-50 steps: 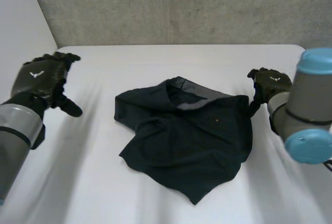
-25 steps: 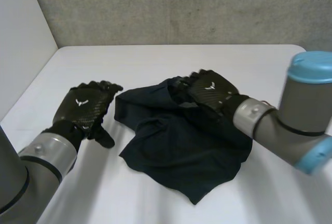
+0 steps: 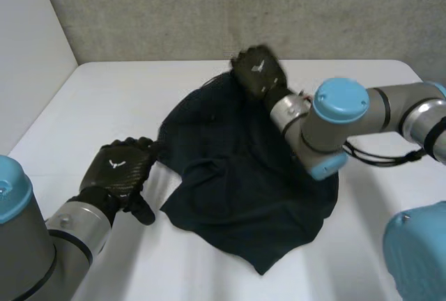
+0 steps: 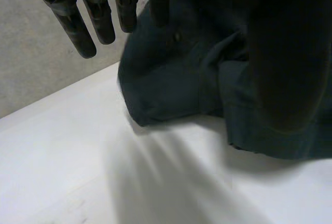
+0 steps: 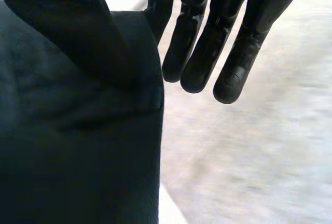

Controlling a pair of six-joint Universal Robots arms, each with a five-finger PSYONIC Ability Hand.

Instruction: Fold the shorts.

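The dark shorts [image 3: 244,189] lay crumpled about the middle of the white table [image 3: 104,99], with one pointed corner toward the near edge of the table. The far edge of the shorts was drawn up off the table toward the right robot hand [image 3: 258,71].

The right robot hand sat at that far edge of the shorts, and its arm [image 3: 341,123] reached in over their right side. In the right wrist view its thumb [image 5: 78,32] lay on top of the shorts [image 5: 78,156]. Its fingers [image 5: 238,63] were straight and close together and reached past the cloth's edge with the concrete wall behind them. The cloth appeared pinched between the thumb and the nearest finger.

The left robot hand [image 3: 120,174] was at the left edge of the shorts, palm down, fingertips just at the cloth. In the left wrist view its fingers [image 4: 78,32] hung straight and slightly spread above the rumpled edge of the shorts [image 4: 176,79]. The thumb [image 4: 282,63] stood out over the cloth, and nothing was gripped.
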